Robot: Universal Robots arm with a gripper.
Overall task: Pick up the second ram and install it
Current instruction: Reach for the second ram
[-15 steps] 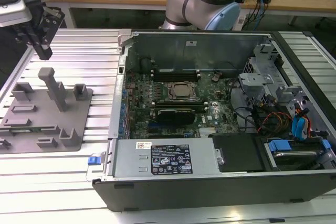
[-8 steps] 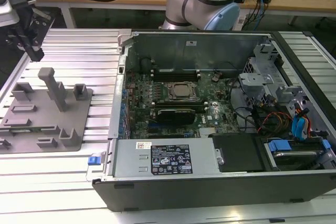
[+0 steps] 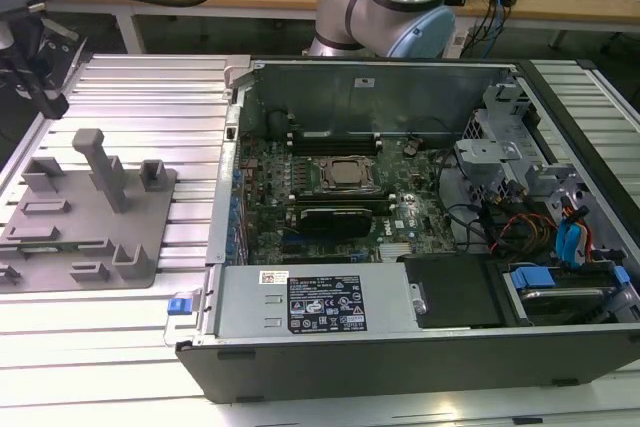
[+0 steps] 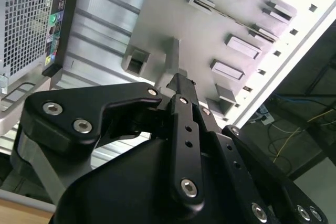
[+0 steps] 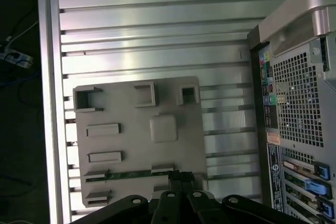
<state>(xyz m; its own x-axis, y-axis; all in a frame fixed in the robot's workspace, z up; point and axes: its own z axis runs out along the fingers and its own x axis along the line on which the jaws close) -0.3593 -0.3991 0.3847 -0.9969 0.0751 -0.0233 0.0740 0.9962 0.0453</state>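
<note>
The second ram (image 5: 131, 174) is a thin green strip lying in a long slot of the grey holder tray (image 5: 136, 150). In the first wrist view my gripper (image 5: 181, 176) hangs well above the tray, its tips over the end of the strip nearest the computer case. The black fingers (image 5: 174, 182) are pressed together and hold nothing. In the second wrist view the gripper (image 4: 181, 81) points down at the tray (image 4: 210, 30), just beside its upright post (image 4: 169, 59). The tray (image 3: 150, 237) sits left of the case in the exterior view.
The open computer case (image 3: 400, 337) lies on the ribbed aluminium table (image 3: 140, 87), with the motherboard and its processor socket (image 3: 347, 174) exposed. The case's rear panel (image 5: 299, 108) stands close beside the tray. The table edge (image 5: 50, 103) drops to the floor beyond the tray.
</note>
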